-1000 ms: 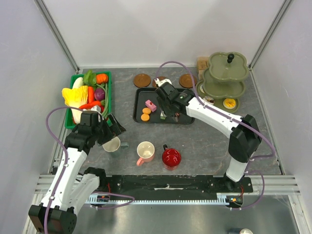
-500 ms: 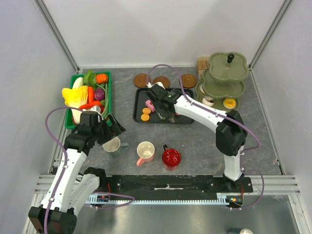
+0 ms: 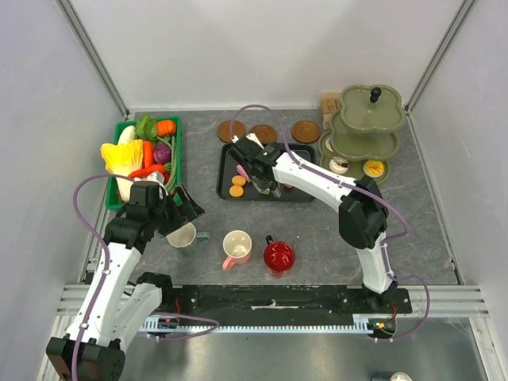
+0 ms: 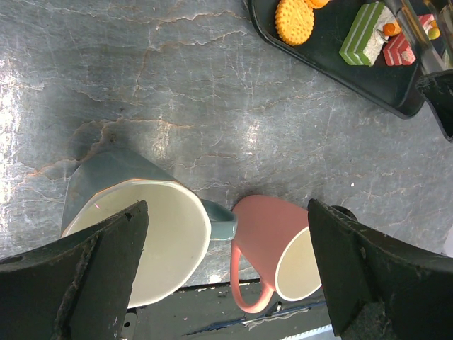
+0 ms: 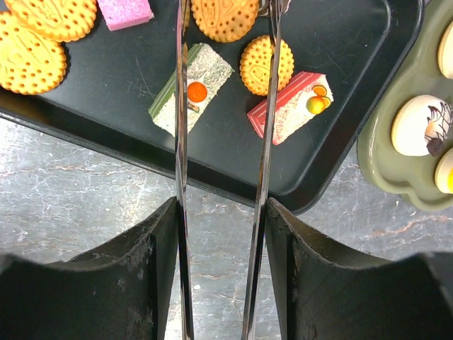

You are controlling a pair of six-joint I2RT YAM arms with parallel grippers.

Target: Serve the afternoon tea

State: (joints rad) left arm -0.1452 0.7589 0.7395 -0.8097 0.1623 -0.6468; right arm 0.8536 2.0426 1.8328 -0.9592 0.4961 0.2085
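Note:
My right gripper (image 5: pixel 221 234) is shut on the metal tongs (image 5: pixel 182 142), whose two arms reach out over the black tray (image 5: pixel 340 152). A green-and-white cake (image 5: pixel 202 71) lies under the left arm, and a small biscuit (image 5: pixel 267 65) and a red-and-white cake (image 5: pixel 290 106) lie by the right arm. A biscuit shows between the tongs. More biscuits (image 5: pixel 28 60) and a pink cake (image 5: pixel 124 10) sit further left. My left gripper (image 4: pixel 226 269) hangs open above a whitish mug (image 4: pixel 134 227) and a pink mug (image 4: pixel 283 248). In the top view, a red mug (image 3: pixel 279 255) stands beside the pink one.
A green three-tier stand (image 3: pixel 367 127) at the back right holds pastries (image 3: pixel 374 167) on its lowest plate. A green basket (image 3: pixel 176 155) of toy vegetables stands at the left. Three brown coasters (image 3: pixel 231 131) lie behind the tray.
My right gripper has moved only a little with the tongs, over the middle of the tray. The left arm and the mugs have not moved.

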